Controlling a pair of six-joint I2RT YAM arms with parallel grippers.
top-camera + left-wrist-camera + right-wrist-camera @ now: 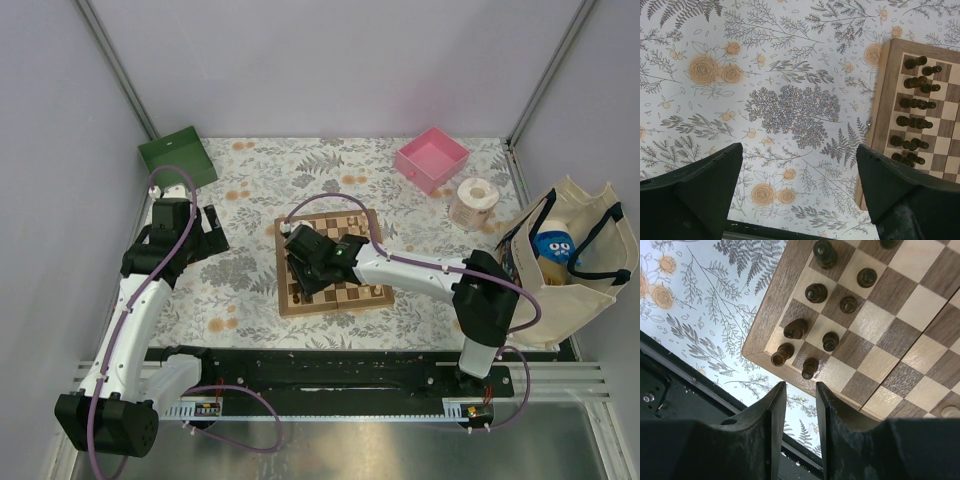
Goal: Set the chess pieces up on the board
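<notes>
The board (352, 296) lies in the middle of the worktop (250, 190), turned a little askew. Dark pieces (816, 292) stand upright in two rows along its left edge, one to a square.

The right gripper (800, 386) hangs over the board's near left corner, just off the last dark pieces. Its jaws are a narrow gap apart, with nothing between them. At the lower right of the right wrist view a pale round shape (950, 411) may be a cream piece, but it is cut off by the frame.

The left gripper (799, 147) hovers over bare worktop left of the board, jaws spread wide and empty.

A green box (178, 158) sits at the far left corner, a pink box (432, 158) and a paper roll (473, 203) toward the far right, and a cloth bag (565, 290) at the right edge.
</notes>
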